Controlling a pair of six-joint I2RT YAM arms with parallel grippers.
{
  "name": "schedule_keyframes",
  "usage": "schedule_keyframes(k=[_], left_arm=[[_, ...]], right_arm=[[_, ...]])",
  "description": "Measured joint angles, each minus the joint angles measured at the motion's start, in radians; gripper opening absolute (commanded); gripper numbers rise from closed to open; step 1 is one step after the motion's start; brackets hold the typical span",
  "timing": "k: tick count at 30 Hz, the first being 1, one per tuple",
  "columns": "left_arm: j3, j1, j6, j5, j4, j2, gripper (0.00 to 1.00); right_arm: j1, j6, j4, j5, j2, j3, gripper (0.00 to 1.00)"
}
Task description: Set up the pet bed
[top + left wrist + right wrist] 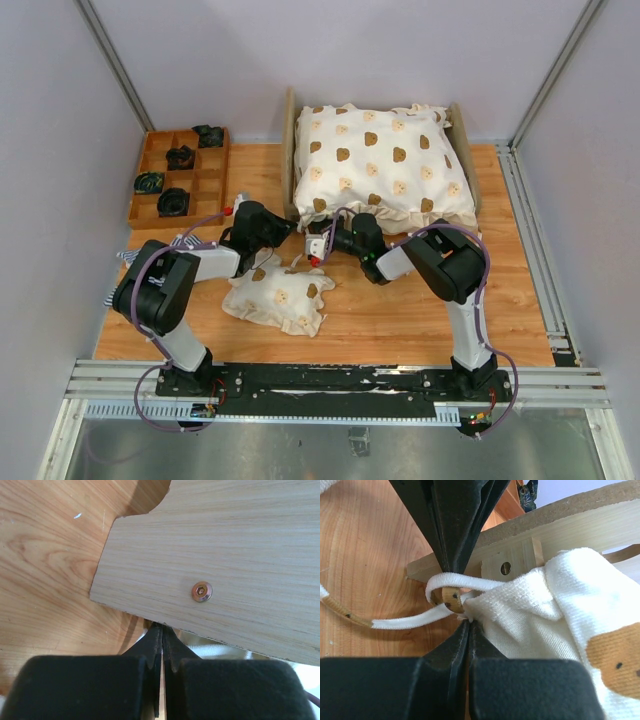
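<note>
The plywood pet bed (289, 150) stands at the back middle, and the cream bear-print quilt (380, 160) is heaped over it. Its headboard cutout is hidden. Blue-and-white striped cloth (122, 258) peeks out under my left arm. My left gripper (283, 226) is shut, with its tips (161, 626) tucked under the frame's wooden panel (225, 555) at the front left corner. My right gripper (322, 243) is shut on the quilt's corner (560, 610), pinching it at its tips (470, 622). A white tie loop (445, 582) lies between the two grippers' tips.
A small bear-print pillow (280, 292) lies on the table in front of the grippers. A brown compartment tray (205, 185) holding black items stands at the back left. Walls close in on the table's left, back and right.
</note>
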Motion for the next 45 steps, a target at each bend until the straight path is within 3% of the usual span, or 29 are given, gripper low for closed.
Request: schedule_keyframes(k=[20,24,26,34,45], left_arm=[[-0.171,0.001,-0.092,-0.054,0.077,-0.214,0.00],[-0.191,0.001,-0.092,-0.066,0.074,-0.219,0.25],[-0.188,0.001,-0.080,-0.068,0.075,-0.219,0.31],[-0.076,0.001,-0.037,-0.061,0.078,-0.156,0.35],[-0.063,0.001,-0.047,-0.036,0.086,-0.076,0.38]], right_arm=[[0.002,-0.031,-0.001,-0.060,-0.005,-0.032,0.00],[0.002,-0.051,-0.003,-0.059,-0.005,-0.032,0.00],[0.002,-0.058,-0.004,-0.059,-0.005,-0.032,0.00],[0.006,-0.066,-0.004,-0.058,-0.005,-0.032,0.00],[0.006,-0.070,-0.004,-0.058,-0.005,-0.032,0.00]])
